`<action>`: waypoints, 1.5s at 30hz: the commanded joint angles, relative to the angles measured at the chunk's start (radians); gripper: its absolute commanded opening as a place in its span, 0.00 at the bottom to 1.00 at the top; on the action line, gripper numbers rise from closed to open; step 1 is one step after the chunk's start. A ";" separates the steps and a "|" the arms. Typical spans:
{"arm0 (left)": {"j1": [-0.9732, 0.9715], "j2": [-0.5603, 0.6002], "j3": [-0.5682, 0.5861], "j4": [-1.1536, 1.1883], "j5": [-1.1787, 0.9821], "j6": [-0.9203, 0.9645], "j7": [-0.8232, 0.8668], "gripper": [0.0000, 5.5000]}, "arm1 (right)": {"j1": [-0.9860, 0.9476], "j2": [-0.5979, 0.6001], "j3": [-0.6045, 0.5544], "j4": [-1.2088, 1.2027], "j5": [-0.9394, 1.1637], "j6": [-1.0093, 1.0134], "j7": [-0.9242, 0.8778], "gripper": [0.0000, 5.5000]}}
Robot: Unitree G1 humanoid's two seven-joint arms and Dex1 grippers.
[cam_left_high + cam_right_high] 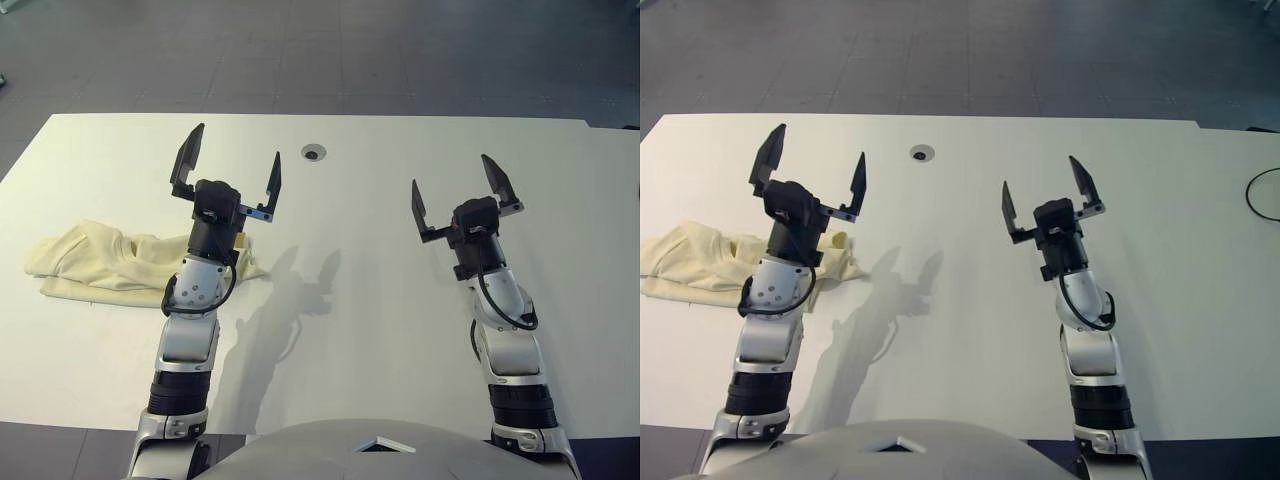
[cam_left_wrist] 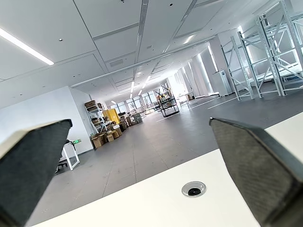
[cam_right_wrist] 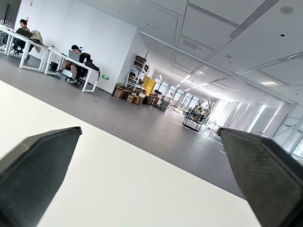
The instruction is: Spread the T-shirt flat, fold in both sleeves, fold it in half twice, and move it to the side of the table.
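Observation:
A pale yellow T-shirt (image 1: 95, 262) lies bunched and folded at the left side of the white table (image 1: 350, 330), partly hidden behind my left arm. My left gripper (image 1: 228, 172) is raised above the table just right of the shirt, open, fingers pointing up with nothing between them. My right gripper (image 1: 464, 194) is raised over the right half of the table, also open and holding nothing. In the left wrist view both dark fingers (image 2: 255, 161) stand wide apart; the right wrist view shows the same for its fingers (image 3: 265, 165).
A small round cable hole (image 1: 314, 152) sits near the table's far edge at the middle. A black cable loop (image 1: 1265, 195) lies at the table's right edge. Grey floor lies beyond the far edge.

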 commanded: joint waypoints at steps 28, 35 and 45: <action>-0.007 -0.002 0.000 -0.005 0.004 0.009 -0.004 0.98 | -0.002 -0.005 -0.007 -0.007 -0.005 0.006 0.000 0.98; -0.010 -0.001 0.002 -0.004 0.003 0.010 -0.003 0.98 | -0.003 -0.005 -0.007 -0.006 -0.006 0.005 -0.001 0.98; -0.006 0.227 0.338 -0.015 0.001 0.258 0.000 0.98 | 0.059 0.008 0.012 -0.137 0.036 0.136 0.039 0.98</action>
